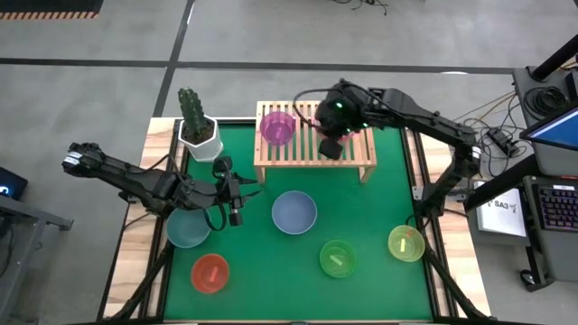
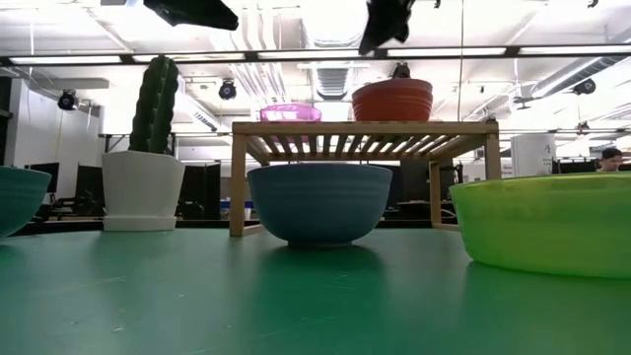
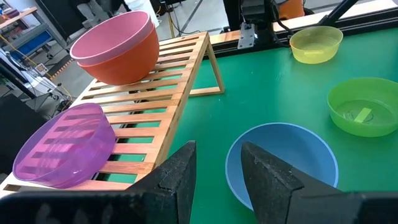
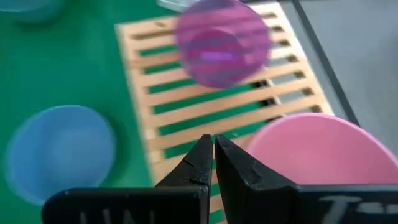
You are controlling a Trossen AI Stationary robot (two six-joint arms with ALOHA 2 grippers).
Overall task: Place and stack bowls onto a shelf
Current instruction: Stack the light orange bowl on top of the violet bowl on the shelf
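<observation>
Pink-in-red bowls (image 3: 118, 53) and a purple bowl (image 1: 277, 127) sit on the shelf (image 1: 357, 162); our right hand (image 4: 213, 155), pressed together, hovers there, so our spread left hand (image 3: 217, 171) should next take the blue bowl (image 1: 294, 212).

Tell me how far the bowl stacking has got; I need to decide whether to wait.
Done: the shelf holds a purple bowl and a pink bowl nested in a red one. In hand: nothing. The right gripper is shut and empty above the shelf; the left gripper is open near the blue bowl. Left on the mat: blue, teal, small red, green and yellow-green bowls.
</observation>
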